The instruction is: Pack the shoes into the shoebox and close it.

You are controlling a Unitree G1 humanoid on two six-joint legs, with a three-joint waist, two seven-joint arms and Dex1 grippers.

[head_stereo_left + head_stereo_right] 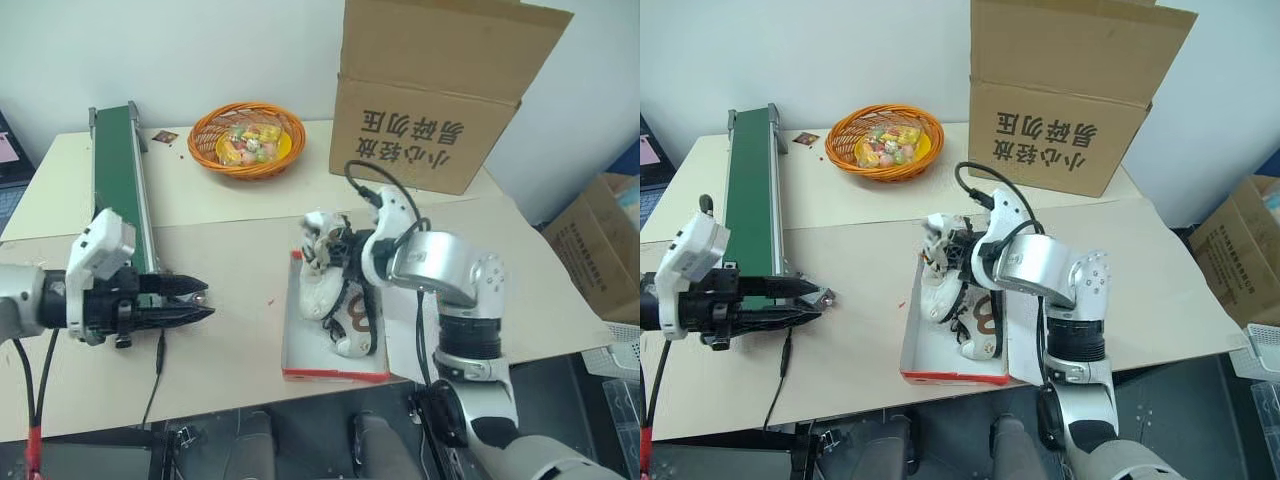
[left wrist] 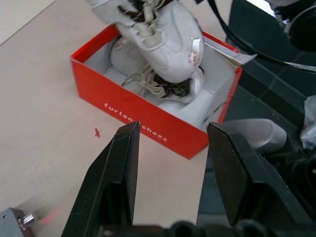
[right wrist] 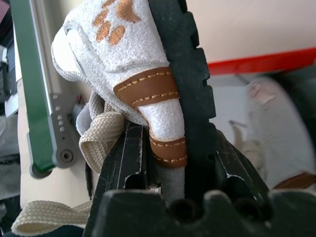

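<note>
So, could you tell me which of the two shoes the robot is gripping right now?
The upper shoe, pinched at its heel by the right gripper over the shoebox. The other shoe lies loose inside the box, untouched.

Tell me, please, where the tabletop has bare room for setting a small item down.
Bare table lies between the left tool and the shoebox, and again between the green conveyor and the brown carton, in front of the orange basket. The shoebox is crowded: shoes and the right tool.
</note>
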